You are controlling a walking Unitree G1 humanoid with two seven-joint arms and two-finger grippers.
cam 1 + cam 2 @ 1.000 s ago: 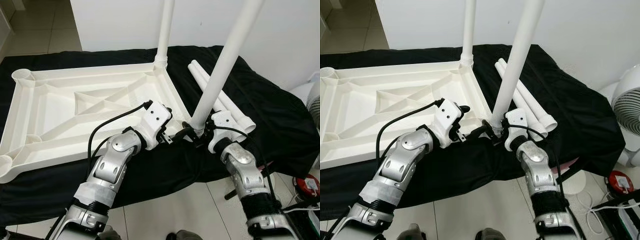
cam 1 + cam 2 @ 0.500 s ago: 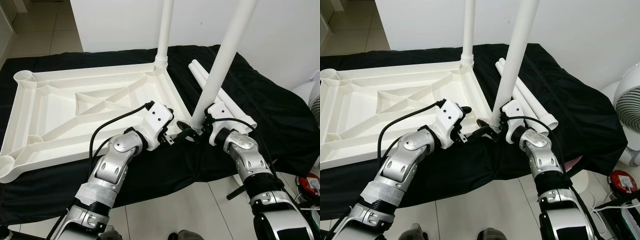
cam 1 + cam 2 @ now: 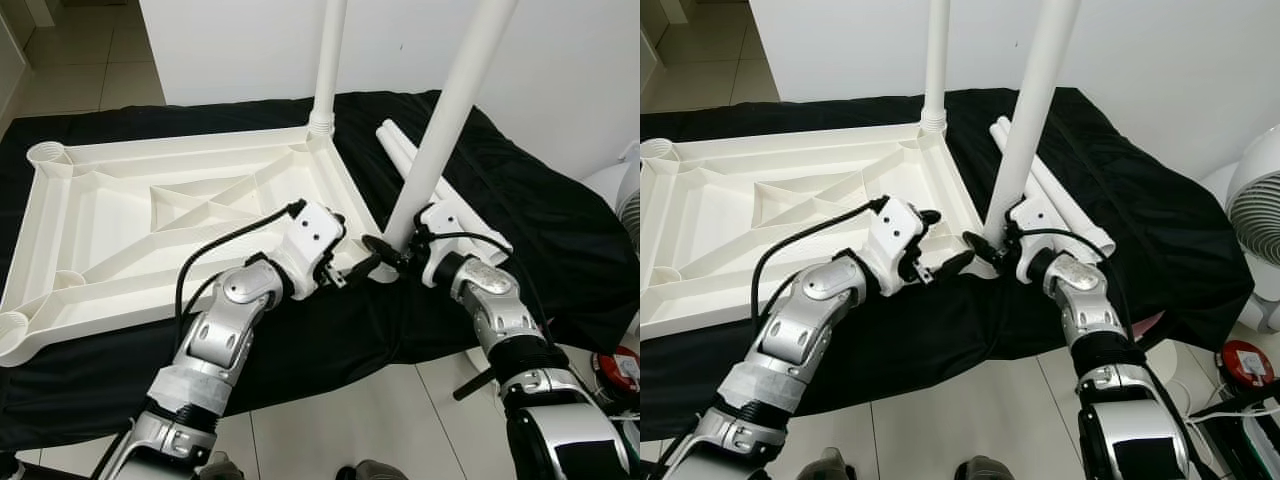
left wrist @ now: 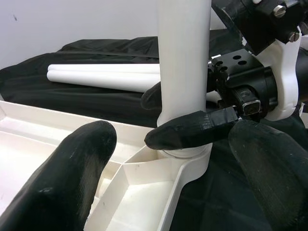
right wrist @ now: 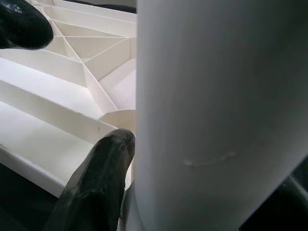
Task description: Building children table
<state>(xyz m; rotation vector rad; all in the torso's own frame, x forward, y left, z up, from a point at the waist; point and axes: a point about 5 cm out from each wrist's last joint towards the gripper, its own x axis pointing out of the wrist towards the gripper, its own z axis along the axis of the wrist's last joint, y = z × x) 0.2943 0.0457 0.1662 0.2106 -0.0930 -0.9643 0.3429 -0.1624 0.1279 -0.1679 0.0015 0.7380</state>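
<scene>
Two white legs are standing upright in corner sockets of the upturned white table top (image 3: 150, 215), which is lying ribs-up on a black cloth (image 3: 560, 230) in the left eye view: the far leg (image 3: 328, 60) is sitting in the far right corner, and the near leg (image 3: 447, 120) is rising from the near right corner, where both grippers are meeting. The right gripper (image 3: 385, 250) is closing its black fingers around the base of that near leg, while the left gripper (image 3: 358, 268) is reaching in from the other side, its fingers spread and holding nothing. Two spare legs (image 3: 425, 170) are lying side by side on the cloth just behind the near leg. Empty round sockets (image 3: 45, 155) are showing at the table top's left corners. In the right eye view a white fan (image 3: 1252, 225) is standing at the right edge and a red object (image 3: 1240, 362) is lying on the tiled floor (image 3: 970, 420). In the left wrist view the left gripper's two fingers (image 4: 79, 168) are hanging wide apart on either side of the socket (image 4: 190, 154) in which the near leg is seated, and one right finger (image 4: 190, 131) is pressing across the leg just above that socket. In the right wrist view the near leg's shaft is looming close, with one black finger (image 5: 94, 185) lying against its side above the ribbed underside.
</scene>
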